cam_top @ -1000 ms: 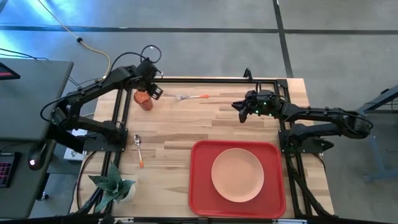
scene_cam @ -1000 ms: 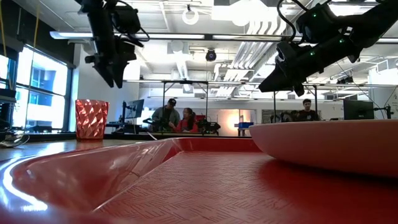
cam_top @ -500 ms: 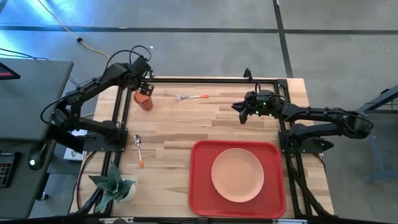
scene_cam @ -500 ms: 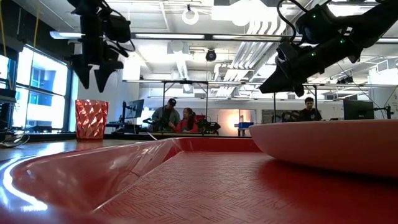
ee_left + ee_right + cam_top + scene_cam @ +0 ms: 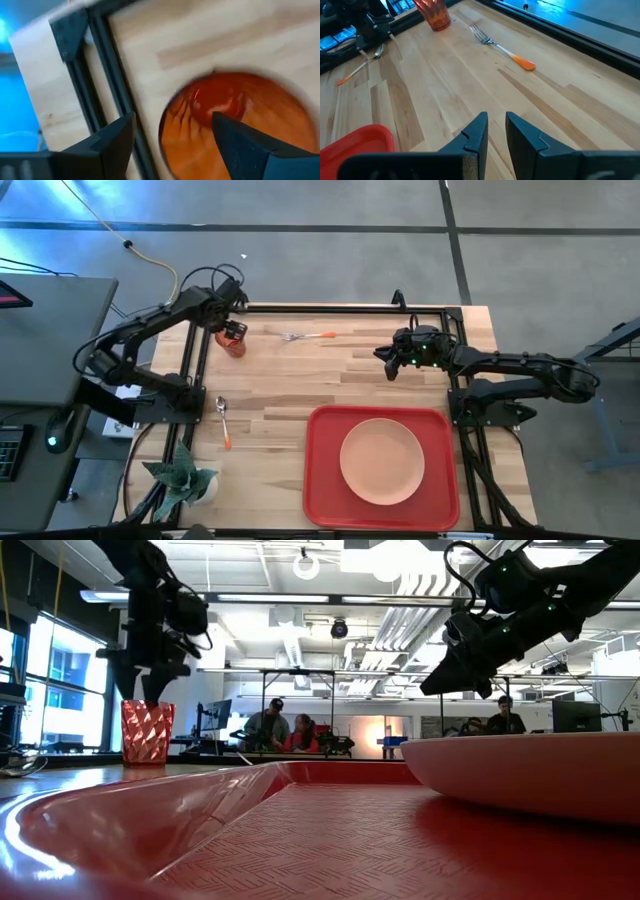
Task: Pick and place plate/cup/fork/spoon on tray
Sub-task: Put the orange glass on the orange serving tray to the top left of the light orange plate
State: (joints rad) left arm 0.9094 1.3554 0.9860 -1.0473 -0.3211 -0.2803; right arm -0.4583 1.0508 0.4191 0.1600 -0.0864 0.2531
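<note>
Open wood mid-table; clutter only at the edges

In the high view, bare tabletop runs across the centre between the slim orange-handled fork (image 5: 308, 336) at upper middle and the large red rectangular tray (image 5: 325, 470) at lower right. The translucent orange-red tumbler (image 5: 234, 346) stands just beside the black frame rail (image 5: 198, 355) at upper left, directly beneath the spread-fingered left gripper (image 5: 232, 332).

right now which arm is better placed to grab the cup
Left. Its end effector hangs open right over the cup, one finger above its mouth. The right end effector hovers far across the table.
</note>
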